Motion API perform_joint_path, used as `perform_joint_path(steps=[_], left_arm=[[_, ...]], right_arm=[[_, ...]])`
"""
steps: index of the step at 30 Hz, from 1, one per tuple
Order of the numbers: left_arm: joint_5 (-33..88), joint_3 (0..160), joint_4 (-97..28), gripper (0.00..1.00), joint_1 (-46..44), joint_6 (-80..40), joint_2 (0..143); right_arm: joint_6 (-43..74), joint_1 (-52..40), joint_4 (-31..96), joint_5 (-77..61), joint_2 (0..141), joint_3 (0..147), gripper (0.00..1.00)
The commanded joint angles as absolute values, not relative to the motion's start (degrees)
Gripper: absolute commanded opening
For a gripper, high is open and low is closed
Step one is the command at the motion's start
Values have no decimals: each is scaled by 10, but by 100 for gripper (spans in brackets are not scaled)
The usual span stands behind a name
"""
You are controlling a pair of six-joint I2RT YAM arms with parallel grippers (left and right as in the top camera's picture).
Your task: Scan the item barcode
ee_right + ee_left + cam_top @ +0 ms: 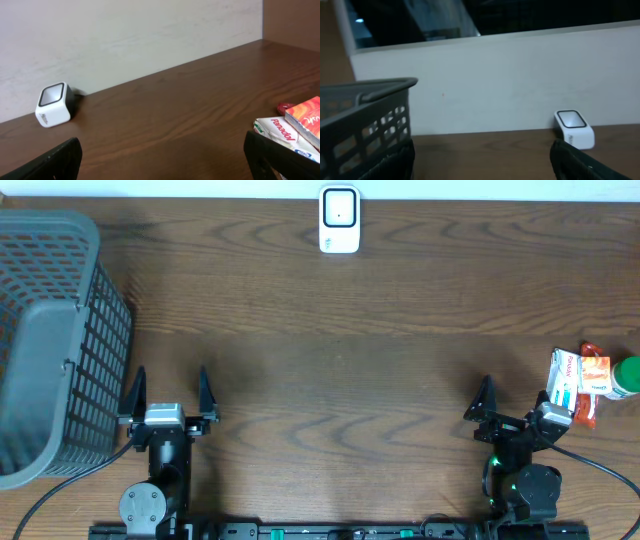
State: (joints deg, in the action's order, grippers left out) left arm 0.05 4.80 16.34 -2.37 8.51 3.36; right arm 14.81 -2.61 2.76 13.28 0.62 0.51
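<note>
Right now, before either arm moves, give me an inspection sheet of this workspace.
Surface: brown wooden table, no spills seen.
Job's things: white box-shaped barcode scanner at the far edge; white Panadol carton, orange packet and green-capped bottle at the right edge.
Clutter: grey plastic mesh basket, far left.
Grippers: left gripper open, empty; right gripper open, empty, beside the carton.
Cables: black cable by each arm base.
Surroundings: white wall behind the table.

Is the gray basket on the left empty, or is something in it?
Empty, as far as shows: overhead, the basket has a bare gray inside with no items; its left edge is cut off.
</note>
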Motion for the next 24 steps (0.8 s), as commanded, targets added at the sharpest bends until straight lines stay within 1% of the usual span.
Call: perform_joint_path(steps=[1,5,13,19,24], left_arm=[[-36,29,169,87,-25,52,27],[-36,3,169,87,-25,52,16],[-45,2,79,87,-20,55,1],[-59,2,-40,87,-20,55,1],[-57,2,-38,87,-20,59,1]], right_arm=[[141,-30,28,130,3,3,99],[141,-30,28,130,3,3,99],[141,-30,28,130,3,3,99],[141,-30,28,130,3,3,99],[141,-30,28,130,3,3,99]])
